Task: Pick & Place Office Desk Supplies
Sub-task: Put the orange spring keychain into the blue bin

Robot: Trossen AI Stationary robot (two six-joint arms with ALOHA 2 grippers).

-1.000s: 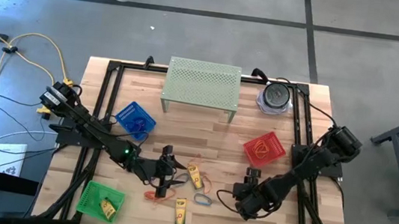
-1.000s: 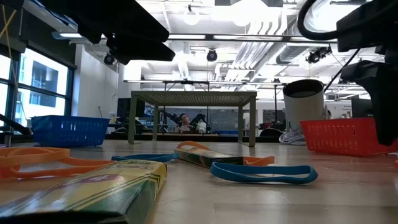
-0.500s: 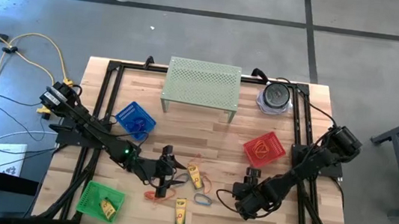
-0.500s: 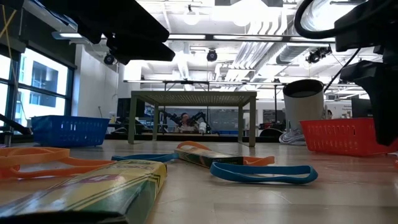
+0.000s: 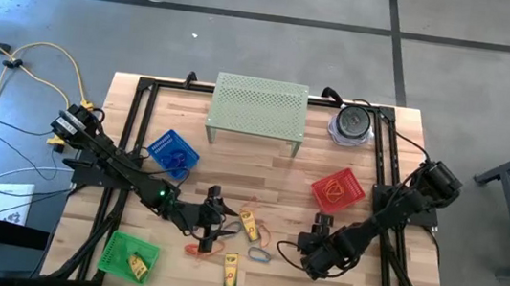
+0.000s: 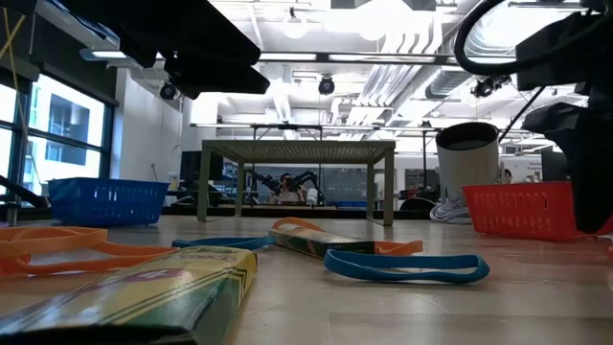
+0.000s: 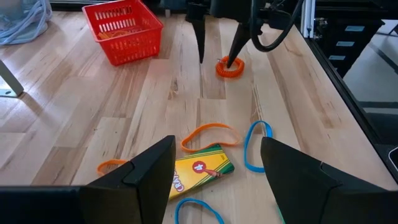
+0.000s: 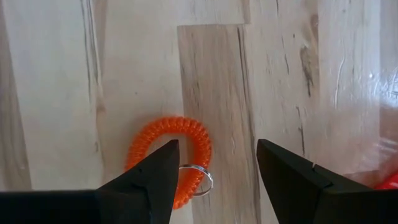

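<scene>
Two open tool fingers (image 8: 152, 180) straddle an orange coil (image 8: 168, 155).

Both arms matte black, boxy jointed links w/ black cables looped alongside. Left arm (image 5: 126, 172): small green LED nr wrist. Right arm (image 5: 392, 212): thick cable loop. Fingers (image 7: 292, 180) dark, angular, tapering to points

You get almost no change here. In the low view the right arm's dark housing (image 6: 584, 144) at the picture's right edge now sits a bit lower and further in, covering more of the red basket (image 6: 522, 211) end. The cable loop above it has shifted slightly too. Far behind the counter, the figures under the green stand (image 6: 297, 151) look a little rearranged.
</scene>
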